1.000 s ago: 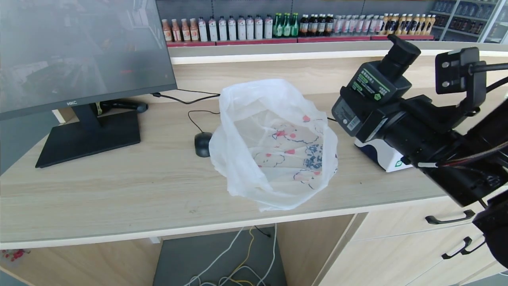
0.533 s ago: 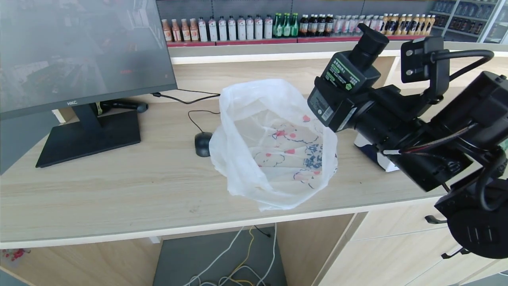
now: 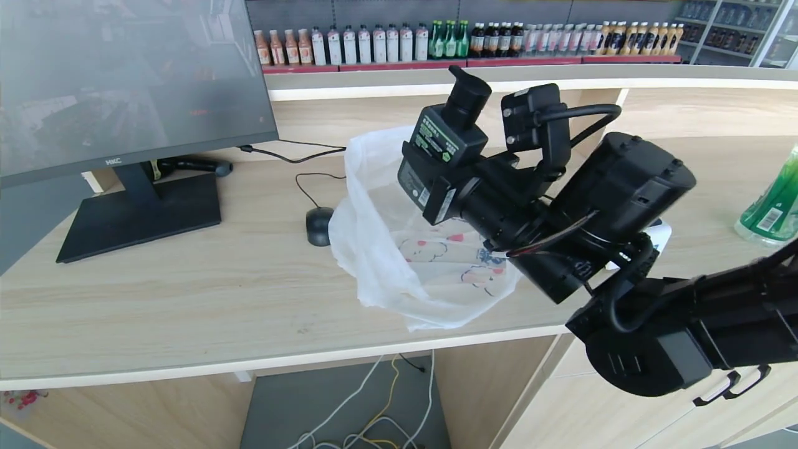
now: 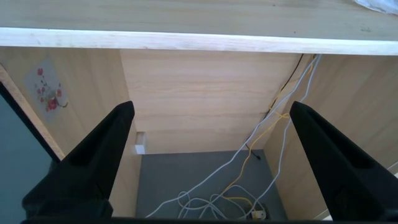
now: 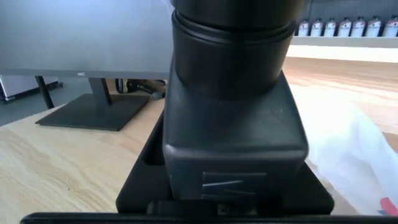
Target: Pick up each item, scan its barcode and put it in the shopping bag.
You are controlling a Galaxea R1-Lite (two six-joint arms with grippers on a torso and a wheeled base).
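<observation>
Clamped between the right gripper's (image 3: pixel 446 190) jaws, the black bottle (image 3: pixel 444 140) looks like smooth, matt plastic, and the printed label on its side has a slight sheen. Just beneath the jaws, the shopping bag (image 3: pixel 374 249) is thin, translucent white plastic film, crinkled and faintly shiny. The counter (image 3: pixel 187 293) under it shows pale wood grain with a smooth satin finish. Well to the right of the jaws, 1 green bottle (image 3: pixel 772 206) is glossy translucent plastic. The left gripper's (image 4: pixel 211 155) spread fingers (image 4: pixel 93 165) are matt black.

A black bottle (image 5: pixel 233 118) looms close over the wooden counter (image 5: pixel 50 174), monitor stand (image 5: pixel 93 112) and white shopping bag (image 5: pixel 354 149) beyond.
</observation>
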